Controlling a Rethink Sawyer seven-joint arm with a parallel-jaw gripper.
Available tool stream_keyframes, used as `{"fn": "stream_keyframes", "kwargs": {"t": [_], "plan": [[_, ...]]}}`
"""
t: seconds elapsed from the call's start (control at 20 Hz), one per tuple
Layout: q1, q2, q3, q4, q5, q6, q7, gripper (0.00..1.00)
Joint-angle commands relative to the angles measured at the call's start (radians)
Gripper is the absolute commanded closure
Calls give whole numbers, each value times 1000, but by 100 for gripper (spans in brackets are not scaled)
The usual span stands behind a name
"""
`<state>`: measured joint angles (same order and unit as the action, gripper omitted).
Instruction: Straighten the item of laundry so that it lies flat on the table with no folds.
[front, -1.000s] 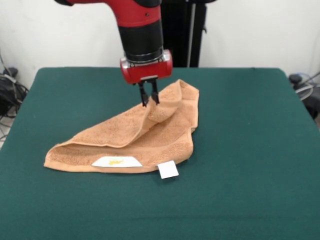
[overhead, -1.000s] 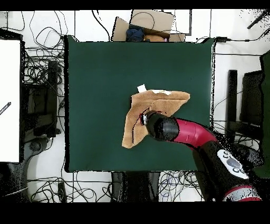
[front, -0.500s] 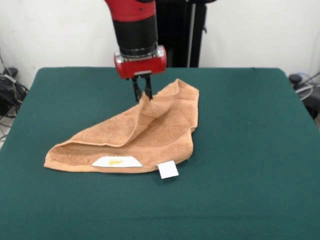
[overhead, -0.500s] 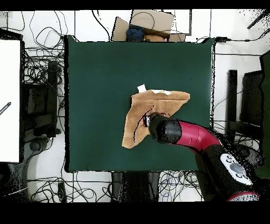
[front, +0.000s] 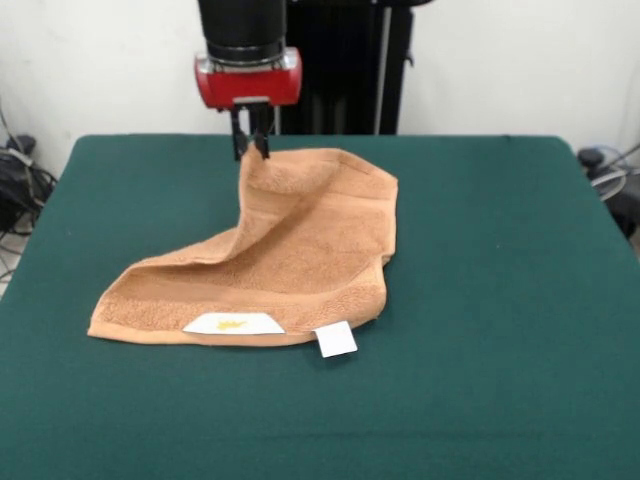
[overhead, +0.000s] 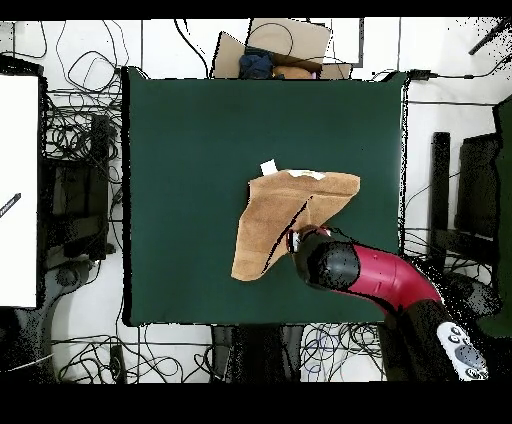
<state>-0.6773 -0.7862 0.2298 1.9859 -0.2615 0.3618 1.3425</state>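
End effector (front: 250, 147) clamped on far corner of towel (front: 290, 250), lifted at far centre of surface (front: 500, 300); near-left half lies doubled; risk: thin pinch slipping, fold dropping back.

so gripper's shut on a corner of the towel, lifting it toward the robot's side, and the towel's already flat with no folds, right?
Not flat yet. The front view shows the gripper shut on a corner of the orange-tan towel, lifting it toward the robot's side, but the cloth rises off the green table there. A fold still runs across the towel's middle toward its left end. The two white tags sit at its near edge.
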Motion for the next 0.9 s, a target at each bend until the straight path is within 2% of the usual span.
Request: {"fn": "stream_keyframes", "kwargs": {"t": [0.05,0.45,0.9], "plan": [[8,-13,-48,70,-20,51,134,100],[33,27,-87,44,-49,29,125,100],[-9,-17,-72,61,-35,73,74,100]]}}
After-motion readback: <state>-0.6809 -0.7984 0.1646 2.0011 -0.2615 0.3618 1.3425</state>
